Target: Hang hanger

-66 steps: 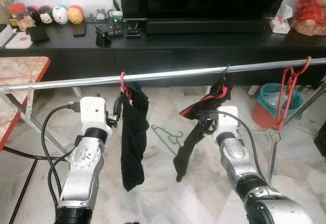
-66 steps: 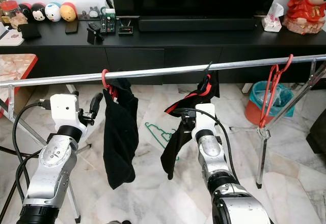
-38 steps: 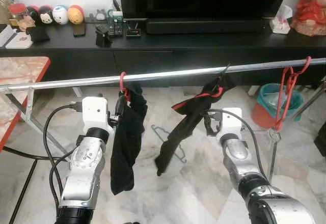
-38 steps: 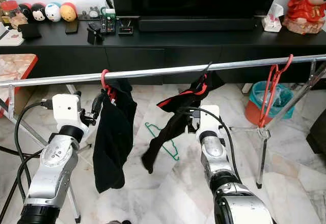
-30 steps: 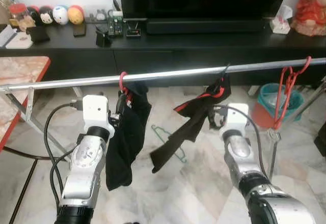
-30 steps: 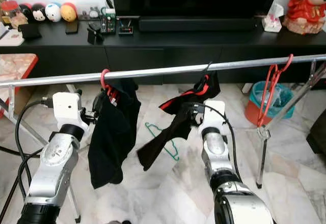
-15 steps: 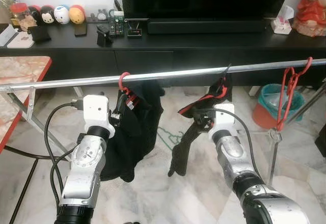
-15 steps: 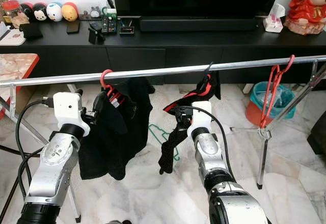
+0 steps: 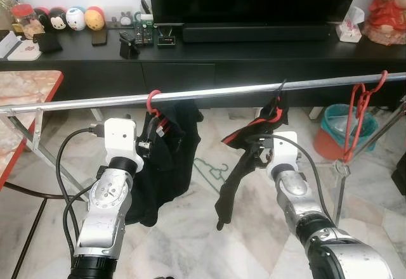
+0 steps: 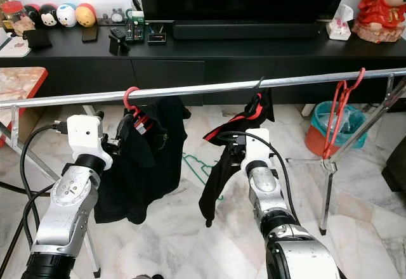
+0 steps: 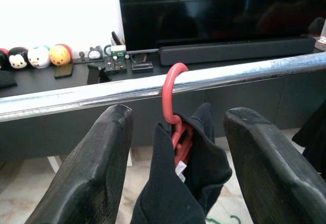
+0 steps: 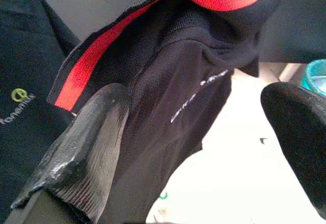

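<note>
A metal rail runs across in front of me. On its left part hangs a red hanger carrying a black garment. My left gripper is open just below the rail. Its fingers stand on either side of the red hook without closing on it. Further right, a black hook holds a black garment with red trim. My right gripper is open right at that cloth, one finger on each side.
Red hangers dangle at the rail's right end above a teal bin. A green hanger lies on the marble floor. Behind the rail is a black TV cabinet. A red-edged table and a rack leg stand on the left.
The left garment has swung and spread out to the right of its hook. The red-trimmed garment swung out to the left and now hangs down again; the right gripper shifted sideways and back beside it.
</note>
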You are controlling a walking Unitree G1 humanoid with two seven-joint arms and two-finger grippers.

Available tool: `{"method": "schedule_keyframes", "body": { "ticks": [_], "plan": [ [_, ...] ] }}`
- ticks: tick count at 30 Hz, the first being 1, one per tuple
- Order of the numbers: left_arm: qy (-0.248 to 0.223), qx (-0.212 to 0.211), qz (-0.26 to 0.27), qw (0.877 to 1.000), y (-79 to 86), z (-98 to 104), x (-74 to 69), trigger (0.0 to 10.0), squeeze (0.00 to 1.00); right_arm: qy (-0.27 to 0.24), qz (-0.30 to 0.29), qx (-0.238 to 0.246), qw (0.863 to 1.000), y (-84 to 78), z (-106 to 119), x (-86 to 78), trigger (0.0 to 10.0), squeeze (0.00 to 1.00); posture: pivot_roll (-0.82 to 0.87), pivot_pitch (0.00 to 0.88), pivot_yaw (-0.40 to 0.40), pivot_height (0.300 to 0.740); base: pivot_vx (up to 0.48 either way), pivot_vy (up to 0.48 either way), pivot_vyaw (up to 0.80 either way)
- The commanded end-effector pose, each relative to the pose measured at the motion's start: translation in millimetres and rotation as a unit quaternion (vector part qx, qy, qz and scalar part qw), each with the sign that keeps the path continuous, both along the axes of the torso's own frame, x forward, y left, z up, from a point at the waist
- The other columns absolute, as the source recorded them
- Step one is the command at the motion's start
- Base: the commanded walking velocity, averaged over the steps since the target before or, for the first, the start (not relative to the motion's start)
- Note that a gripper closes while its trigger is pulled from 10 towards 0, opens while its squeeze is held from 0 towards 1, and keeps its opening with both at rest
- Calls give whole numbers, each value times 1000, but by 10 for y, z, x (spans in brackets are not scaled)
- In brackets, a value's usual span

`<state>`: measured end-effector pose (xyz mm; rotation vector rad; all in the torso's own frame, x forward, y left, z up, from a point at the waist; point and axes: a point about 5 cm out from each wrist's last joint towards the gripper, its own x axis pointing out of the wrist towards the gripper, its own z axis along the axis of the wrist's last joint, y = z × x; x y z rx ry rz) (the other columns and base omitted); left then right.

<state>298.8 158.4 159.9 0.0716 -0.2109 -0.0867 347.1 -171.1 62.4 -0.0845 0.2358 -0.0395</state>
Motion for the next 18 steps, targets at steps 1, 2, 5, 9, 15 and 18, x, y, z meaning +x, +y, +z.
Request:
{"method": "schedule_keyframes", "body": {
  "ticks": [1,2,5,9,15,18],
  "plan": [
    [4,-1,-7,1000,-36,7,5,10000,0,9,-22,-6,1000,-65,3,9,10000,0,30,65,-12,740,0,0,0],
    [4,-1,-8,1000,-43,7,6,10000,0,15,-33,-13,999,-94,-7,3,10000,0,30,65,-12,740,0,0,0],
    [5,-2,-10,1000,-51,5,7,10000,0,23,-59,-21,998,-161,-24,-11,10000,0,29,65,-11,740,0,0,0],
    [6,-2,-11,1000,-54,4,6,10000,0,19,-73,-19,997,-199,-20,-17,10000,0,29,65,-11,740,0,0,0],
    [2,0,-9,1000,-45,28,17,10000,0,-5,-55,1,998,-143,56,28,10000,0,33,65,-10,740,0,0,0],
    [0,0,-9,1000,-44,37,18,10000,0,0,-49,-1,999,-119,48,30,10000,0,36,64,-12,740,0,0,0]
  ]
}}
